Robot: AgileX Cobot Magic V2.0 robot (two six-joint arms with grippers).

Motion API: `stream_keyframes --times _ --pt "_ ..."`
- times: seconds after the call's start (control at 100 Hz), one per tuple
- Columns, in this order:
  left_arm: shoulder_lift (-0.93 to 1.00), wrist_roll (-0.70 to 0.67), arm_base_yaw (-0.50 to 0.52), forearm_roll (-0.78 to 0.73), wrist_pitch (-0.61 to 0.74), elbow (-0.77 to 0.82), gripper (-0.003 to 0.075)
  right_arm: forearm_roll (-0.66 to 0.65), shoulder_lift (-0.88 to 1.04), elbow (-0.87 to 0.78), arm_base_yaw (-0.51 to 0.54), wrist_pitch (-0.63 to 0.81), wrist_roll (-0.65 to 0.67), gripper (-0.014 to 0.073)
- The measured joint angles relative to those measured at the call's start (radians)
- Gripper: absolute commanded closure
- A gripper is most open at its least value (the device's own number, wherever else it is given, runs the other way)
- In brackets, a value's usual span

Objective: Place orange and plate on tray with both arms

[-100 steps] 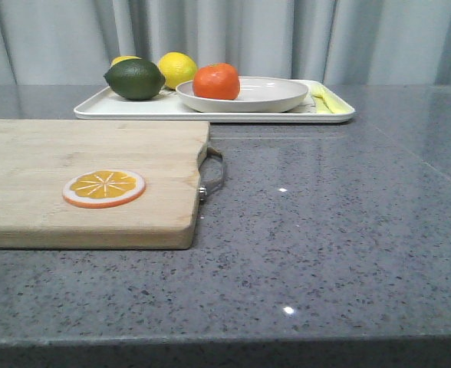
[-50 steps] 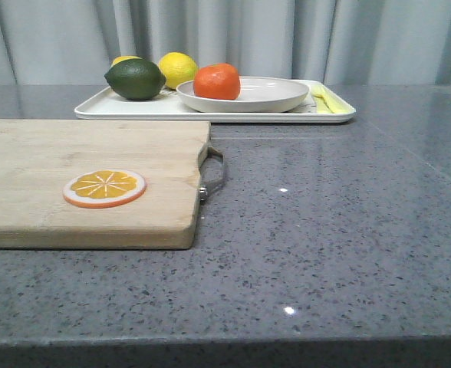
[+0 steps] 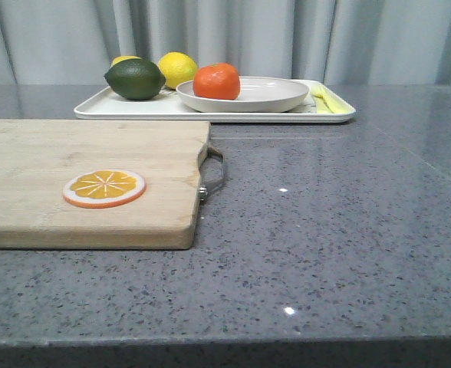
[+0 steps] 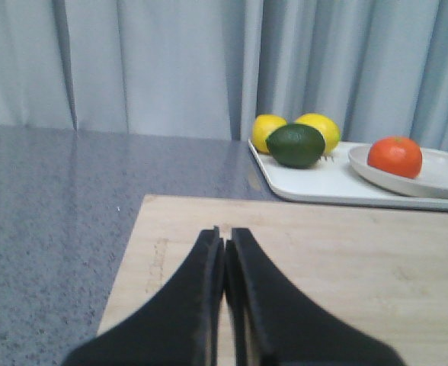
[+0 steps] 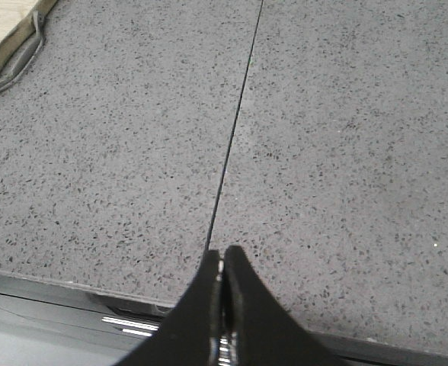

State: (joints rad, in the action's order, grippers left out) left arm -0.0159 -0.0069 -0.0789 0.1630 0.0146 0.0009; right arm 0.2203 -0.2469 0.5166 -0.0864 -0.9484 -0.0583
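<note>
The orange (image 3: 216, 81) sits on the left part of the off-white plate (image 3: 271, 96), and the plate rests on the white tray (image 3: 103, 108) at the far side of the table. They also show in the left wrist view: orange (image 4: 395, 156), plate (image 4: 445, 174), tray (image 4: 323, 181). My left gripper (image 4: 225, 236) is shut and empty, above the wooden cutting board (image 4: 346, 267). My right gripper (image 5: 222, 255) is shut and empty, over the near table edge. Neither gripper shows in the front view.
A dark green lime (image 3: 135, 79) and two yellow lemons (image 3: 177, 69) lie on the tray's left part. A yellow-green item (image 3: 325, 100) lies at its right end. An orange slice disc (image 3: 104, 188) lies on the cutting board (image 3: 72, 153), whose metal handle (image 3: 213, 176) points right.
</note>
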Motion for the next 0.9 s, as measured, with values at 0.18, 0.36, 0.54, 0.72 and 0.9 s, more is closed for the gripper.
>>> stream_keyframes --times 0.18,0.36,0.54,0.72,0.9 --pt "0.02 0.007 0.058 -0.001 -0.063 0.0 0.0739 0.0 0.0 0.0 0.0 -0.001 0.0 0.0662" --pt "0.02 0.007 0.074 -0.004 -0.114 0.0 0.0739 0.0 0.0 0.0 0.0 -0.001 0.0 0.0662" --pt "0.02 0.021 0.074 -0.004 -0.12 0.0 0.0739 0.0 0.001 0.0 0.0 -0.001 0.0 0.0662" --pt "0.02 0.023 0.074 -0.004 -0.12 0.0 0.0739 0.0 0.001 0.0 0.0 -0.001 0.0 0.0662" --pt "0.02 0.025 0.074 -0.004 -0.12 0.0 0.0739 0.0 0.001 0.0 0.0 -0.001 0.0 0.0662"
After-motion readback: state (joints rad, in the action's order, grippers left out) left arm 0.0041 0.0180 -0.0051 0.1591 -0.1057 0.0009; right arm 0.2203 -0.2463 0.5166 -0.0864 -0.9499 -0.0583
